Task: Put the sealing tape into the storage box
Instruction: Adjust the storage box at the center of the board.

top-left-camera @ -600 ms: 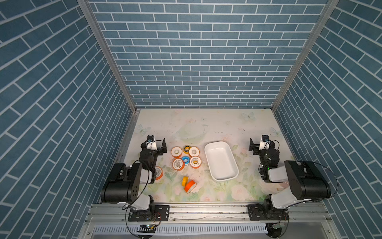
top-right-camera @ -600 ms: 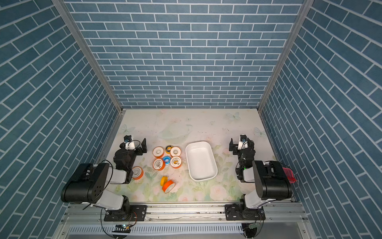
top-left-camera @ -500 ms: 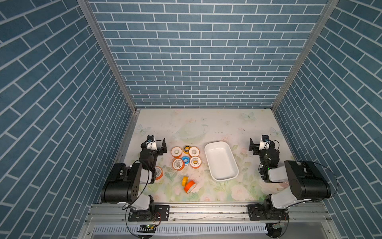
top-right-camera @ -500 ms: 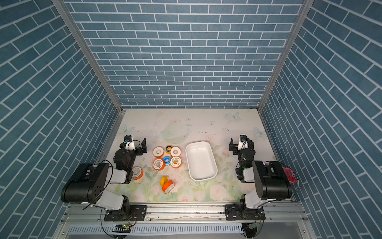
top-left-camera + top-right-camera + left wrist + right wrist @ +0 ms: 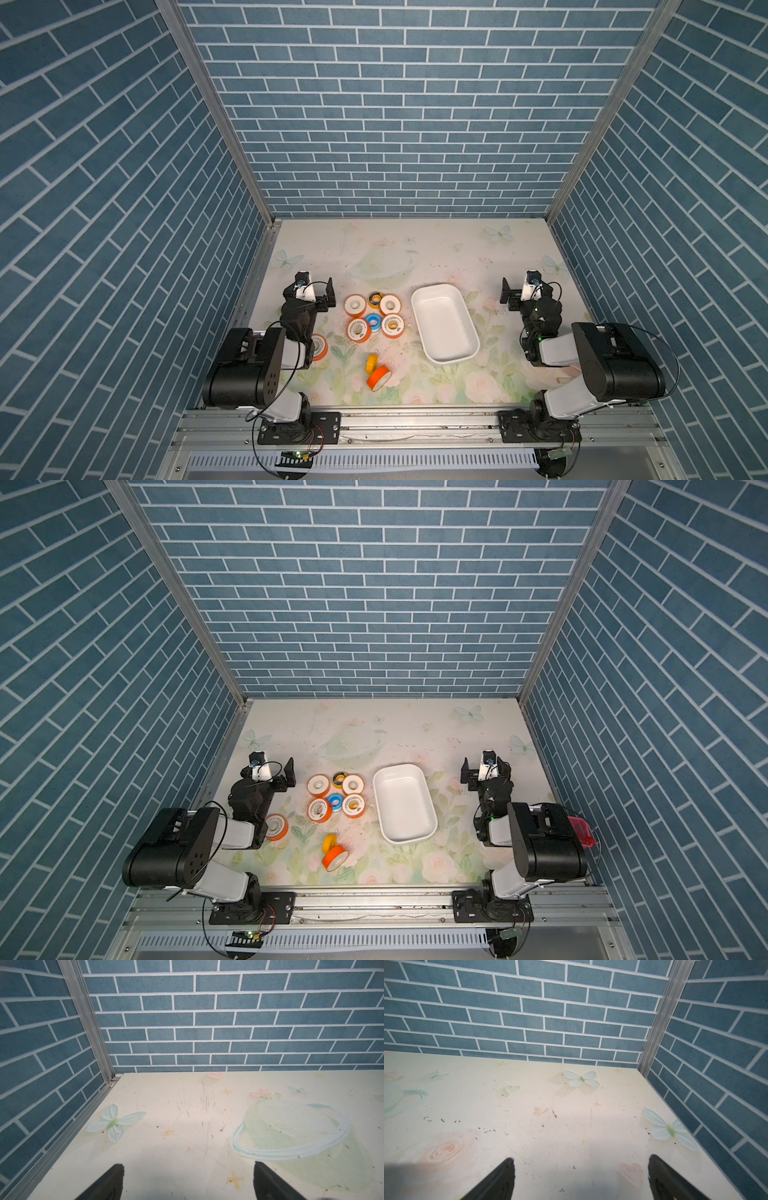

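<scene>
**End effectors both spread wide and empty; all tape lies outside the box**

The left end effector [image 5: 312,291] sits raised well above the bench [image 5: 415,249] with its jaws fully apart. In its wrist view only bare printed surface shows between the dark left fingertips [image 5: 116,1172]. The right end effector [image 5: 527,293] is just as wide and holds nothing, with bare bench between the right fingertips [image 5: 508,1167].

The white storage box [image 5: 444,328] lies between the two arms, nearer the right one, with nothing in it. A cluster of six sealing tape spools [image 5: 358,329] lies flat just beside the box on the left arm's side, with a blue spool [image 5: 373,322] in the middle. An orange-rimmed spool [image 5: 320,347] is partly hidden by the left arm. Nearer the front rail, a yellow spool [image 5: 371,363] stands on edge just beside a tilted orange spool [image 5: 379,377].
</scene>
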Motion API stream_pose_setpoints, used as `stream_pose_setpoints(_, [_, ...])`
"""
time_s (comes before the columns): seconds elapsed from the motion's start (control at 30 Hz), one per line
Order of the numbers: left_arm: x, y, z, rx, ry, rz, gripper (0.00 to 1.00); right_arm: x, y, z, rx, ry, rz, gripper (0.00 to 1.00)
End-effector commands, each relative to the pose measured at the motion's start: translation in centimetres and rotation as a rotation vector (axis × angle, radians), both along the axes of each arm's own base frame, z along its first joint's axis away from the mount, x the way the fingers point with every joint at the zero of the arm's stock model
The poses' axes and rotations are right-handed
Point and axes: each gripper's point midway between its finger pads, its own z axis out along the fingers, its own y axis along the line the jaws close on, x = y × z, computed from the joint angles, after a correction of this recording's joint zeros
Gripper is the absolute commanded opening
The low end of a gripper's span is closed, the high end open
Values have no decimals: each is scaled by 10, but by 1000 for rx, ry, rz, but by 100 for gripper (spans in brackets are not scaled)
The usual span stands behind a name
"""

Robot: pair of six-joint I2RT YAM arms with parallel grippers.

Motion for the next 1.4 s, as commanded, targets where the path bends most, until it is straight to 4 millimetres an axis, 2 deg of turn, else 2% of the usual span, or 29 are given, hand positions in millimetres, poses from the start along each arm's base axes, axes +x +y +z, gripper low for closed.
stream_pose_setpoints(0.0, [0, 2, 6, 2, -25, 4, 100, 0, 1, -1, 4, 3, 0, 100])
stream_pose_setpoints(0.13, [23, 23, 18, -22, 91, 146, 100, -1, -1, 1, 1, -3, -10, 100])
stream_pose_setpoints(0.17, [26, 25, 23, -21, 115, 159, 100, 0, -8, 6, 8, -13, -55, 100])
stream_pose_setpoints(0.27, [16, 18, 48, -91, 29, 130, 100, -2, -19, 24, 13, -2, -133, 100])
stream_pose_setpoints(0.37, [11, 18, 65, -234, 33, 146, 100, -8, -23, 54, 100, -44, -169, 100])
stream_pose_setpoints(0.47, [15, 6, 84, -306, 55, 92, 100, -11, -2, 76, 194, -42, -77, 100])
stream_pose_setpoints(0.53, [5, 5, 102, -388, -14, 81, 100, -11, 13, 83, 199, -11, -28, 98])
stream_pose_setpoints(0.63, [-12, 24, 110, -564, -41, 214, 100, -13, 34, 88, 192, 54, 31, 95])
stream_pose_setpoints(0.7, [-15, 25, 109, -591, 12, 240, 100, -17, 52, 89, 211, 94, 112, 92])
stream_pose_setpoints(0.73, [-14, 23, 114, -602, 35, 233, 100, -18, 58, 85, 216, 127, 139, 92])
stream_pose_setpoints(0.8, [-14, 10, 106, -620, 153, 197, 100, -19, 75, 73, 212, 236, 184, 90])
stream_pose_setpoints(0.87, [-14, -5, 109, -611, 245, 130, 100, -22, 92, 54, 197, 349, 219, 88])
stream_pose_setpoints(1.03, [-31, -46, 112, -571, 420, -97, 100, -34, 137, 14, 124, 567, 307, 83])
stream_pose_setpoints(1.1, [-43, -46, 111, -512, 447, -107, 100, -38, 146, 3, 119, 625, 318, 82])
stream_pose_setpoints(1.3, [-69, -24, 97, -393, 446, -5, 100, -50, 161, -30, 119, 769, 334, 75])
stream_pose_setpoints(1.37, [-71, -24, 104, -394, 414, -12, 100, -55, 164, -40, 116, 806, 333, 71])
